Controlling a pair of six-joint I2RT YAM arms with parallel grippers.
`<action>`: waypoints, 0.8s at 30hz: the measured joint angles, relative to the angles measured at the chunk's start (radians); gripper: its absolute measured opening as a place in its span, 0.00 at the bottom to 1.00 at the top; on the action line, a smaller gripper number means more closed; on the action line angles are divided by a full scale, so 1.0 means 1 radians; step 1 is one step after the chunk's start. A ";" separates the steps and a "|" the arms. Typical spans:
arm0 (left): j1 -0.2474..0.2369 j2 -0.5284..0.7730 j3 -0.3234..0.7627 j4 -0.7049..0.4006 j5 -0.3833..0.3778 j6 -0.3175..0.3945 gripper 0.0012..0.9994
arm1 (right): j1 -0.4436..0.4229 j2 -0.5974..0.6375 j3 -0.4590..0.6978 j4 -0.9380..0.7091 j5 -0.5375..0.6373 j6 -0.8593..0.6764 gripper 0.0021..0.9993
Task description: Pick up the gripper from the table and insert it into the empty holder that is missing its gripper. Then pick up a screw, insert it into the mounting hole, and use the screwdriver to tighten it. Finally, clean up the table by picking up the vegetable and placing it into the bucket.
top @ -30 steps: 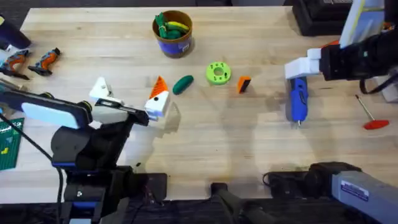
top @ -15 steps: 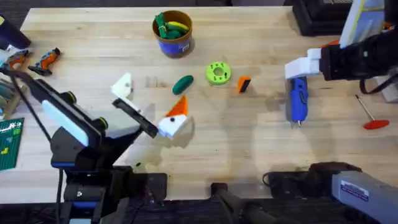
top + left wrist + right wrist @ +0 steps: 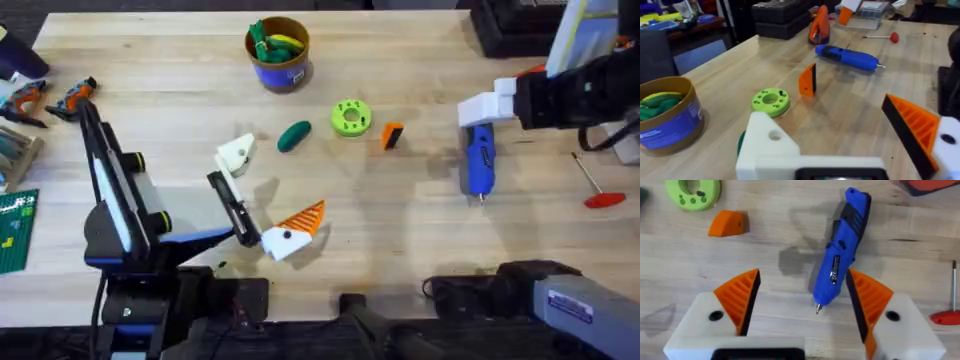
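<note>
Loose orange gripper (image 3: 392, 135) lying on desk (image 3: 400, 240) between green disc (image 3: 351, 117) and screwdriver (image 3: 479, 163), untouched; left hand (image 3: 262, 199) open, bare holder (image 3: 235, 155) turned toward it, likely for fitting; right hand (image 3: 802, 305) open, straddling screwdriver.

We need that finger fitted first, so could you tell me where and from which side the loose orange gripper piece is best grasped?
Probably from straight above, closing across its two broad flat faces. The gripper stands on edge on the table, a thin wedge, orange on one face and black on the other, with open wood around it between the green disc and the screwdriver.
</note>
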 joint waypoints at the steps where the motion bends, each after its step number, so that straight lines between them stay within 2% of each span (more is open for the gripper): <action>1: 0.000 0.000 0.000 -0.001 0.009 0.000 0.99 | 0.000 0.000 0.000 0.000 0.000 0.000 0.99; 6: 0.000 0.000 0.000 -0.004 0.033 -0.017 0.99 | 0.000 0.000 0.000 0.000 0.000 0.000 0.99; 14: 0.000 0.000 0.000 -0.005 0.040 -0.098 0.99 | 0.000 0.000 0.000 0.000 0.000 0.000 0.99; 24: 0.000 0.000 0.000 -0.006 0.041 -0.122 0.99 | 0.000 0.000 0.000 0.000 0.000 0.000 0.99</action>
